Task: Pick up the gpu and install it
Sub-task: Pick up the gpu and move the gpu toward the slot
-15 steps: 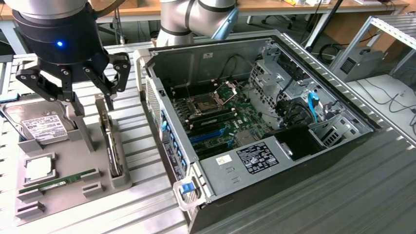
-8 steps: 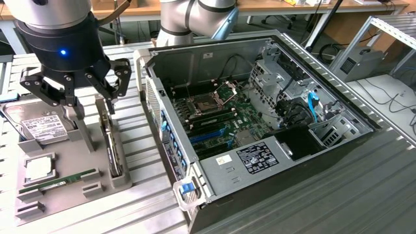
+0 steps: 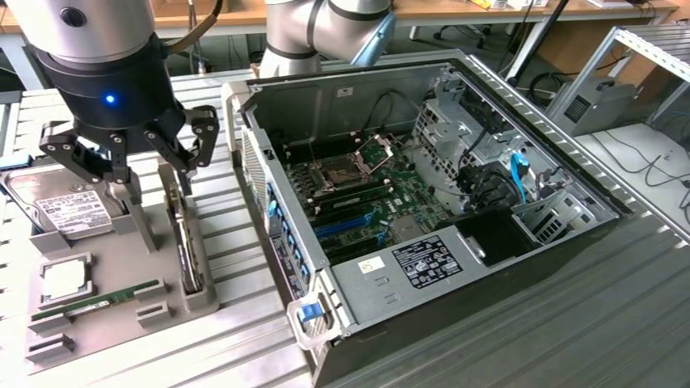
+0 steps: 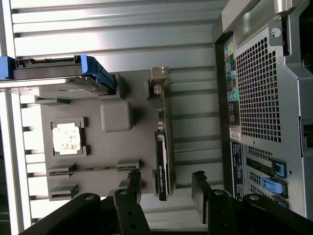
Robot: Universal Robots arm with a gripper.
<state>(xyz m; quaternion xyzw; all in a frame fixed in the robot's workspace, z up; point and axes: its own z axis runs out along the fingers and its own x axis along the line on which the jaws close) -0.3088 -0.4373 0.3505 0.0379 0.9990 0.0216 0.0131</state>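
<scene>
The ribbed metal surface (image 3: 603, 307) is carrying an open computer case (image 3: 431, 202), and in the exterior view a grey holder tray (image 3: 103, 263) is sitting at the case's nine o'clock. The end effector (image 3: 153, 190) is hovering over that tray with its fingers standing apart, flanking the gpu (image 3: 191, 242) from above and gripping nothing. The gpu is standing on edge in the tray's slot, at three o'clock from the hard drive (image 3: 67, 214), processor chip (image 3: 67, 279) and memory stick (image 3: 97, 303).
</scene>
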